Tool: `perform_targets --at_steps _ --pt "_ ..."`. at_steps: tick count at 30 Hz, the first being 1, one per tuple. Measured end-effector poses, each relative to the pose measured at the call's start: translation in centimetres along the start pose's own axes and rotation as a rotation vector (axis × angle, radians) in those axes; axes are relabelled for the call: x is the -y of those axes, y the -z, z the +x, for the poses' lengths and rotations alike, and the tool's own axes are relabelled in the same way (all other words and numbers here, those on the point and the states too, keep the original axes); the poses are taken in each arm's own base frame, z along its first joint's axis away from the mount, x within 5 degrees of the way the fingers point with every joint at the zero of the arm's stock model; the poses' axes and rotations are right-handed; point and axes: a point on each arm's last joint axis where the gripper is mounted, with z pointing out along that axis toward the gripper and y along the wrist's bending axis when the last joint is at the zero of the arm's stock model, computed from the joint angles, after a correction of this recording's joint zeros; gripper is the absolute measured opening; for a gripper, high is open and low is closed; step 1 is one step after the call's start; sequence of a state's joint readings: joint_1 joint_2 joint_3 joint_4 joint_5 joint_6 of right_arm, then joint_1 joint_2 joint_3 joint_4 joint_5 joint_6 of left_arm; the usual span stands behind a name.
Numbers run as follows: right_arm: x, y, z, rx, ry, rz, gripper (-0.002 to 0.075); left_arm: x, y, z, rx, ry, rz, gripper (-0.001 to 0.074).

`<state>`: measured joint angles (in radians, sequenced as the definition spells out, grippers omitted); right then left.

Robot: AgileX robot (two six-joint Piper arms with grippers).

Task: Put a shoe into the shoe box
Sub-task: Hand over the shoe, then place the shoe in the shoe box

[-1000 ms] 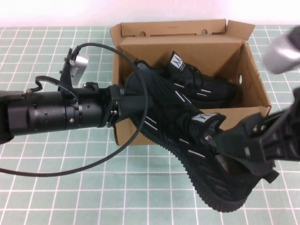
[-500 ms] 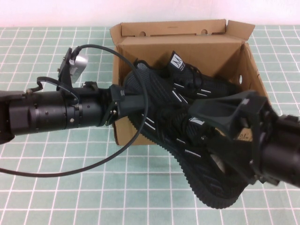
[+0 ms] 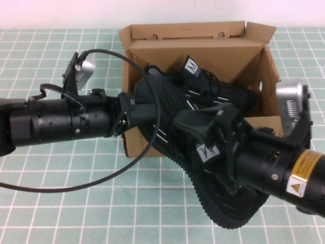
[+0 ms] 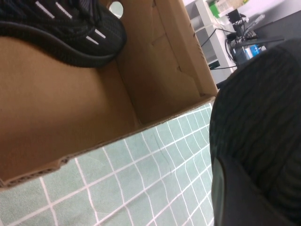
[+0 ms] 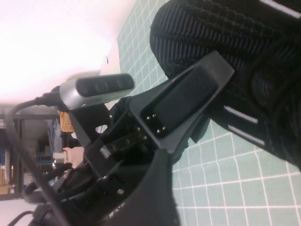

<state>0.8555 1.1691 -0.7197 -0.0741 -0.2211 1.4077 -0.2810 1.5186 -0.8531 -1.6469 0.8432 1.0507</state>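
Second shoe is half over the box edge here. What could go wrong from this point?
1. The shoe lies across the shoe box's front wall with its heel outside. The left gripper clamps its toe, and pressing down may crush the wall.
2. The other shoe fills the back, so this one may jam on top.
3. The open right gripper hovers over the laces and might snag them.

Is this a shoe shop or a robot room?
Probably a robot lab: two robot arms work over a green grid mat with a shoe box, and a desk with screens shows behind.
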Motion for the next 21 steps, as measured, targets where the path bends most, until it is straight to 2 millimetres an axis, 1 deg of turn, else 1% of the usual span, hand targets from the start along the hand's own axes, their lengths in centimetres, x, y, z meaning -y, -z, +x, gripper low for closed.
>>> perform_targets --at_steps 4,7,11,14,15,17,18,19,21 --pt "0.03 -0.79 0.01 0.009 0.029 -0.050 0.0662 0.00 0.00 0.00 0.000 -0.002 0.000 0.0160" --pt "-0.21 -1.02 -0.02 0.018 0.044 -0.095 0.0662 -0.04 0.00 -0.04 0.004 -0.001 -0.005 0.0160" --pt "-0.49 -0.98 -0.32 0.038 0.108 -0.128 0.0662 -0.11 0.07 -0.16 0.014 0.005 -0.007 0.0160" --pt "-0.38 -0.98 -0.77 0.054 0.117 -0.121 0.0662 -0.12 0.11 -0.25 0.022 0.012 -0.005 0.0160" --pt "-0.34 -0.98 -0.83 0.055 0.120 -0.118 0.0651 -0.11 0.11 -0.26 0.023 0.013 -0.004 0.0160" --pt "-0.35 -0.98 -0.85 0.054 0.142 -0.120 0.0579 -0.11 0.11 -0.28 0.024 0.014 -0.003 0.0160" --pt "-0.36 -0.98 -0.81 0.048 0.165 -0.121 0.0505 -0.11 0.11 -0.28 0.024 0.014 -0.003 0.0160" --pt "-0.36 -0.98 -0.76 0.039 0.198 -0.123 0.0405 -0.10 0.11 -0.29 0.026 0.016 -0.003 0.0160" --pt "-0.37 -0.98 -0.60 0.024 0.240 -0.125 0.0150 -0.07 0.11 -0.30 0.027 0.019 0.001 0.0160"
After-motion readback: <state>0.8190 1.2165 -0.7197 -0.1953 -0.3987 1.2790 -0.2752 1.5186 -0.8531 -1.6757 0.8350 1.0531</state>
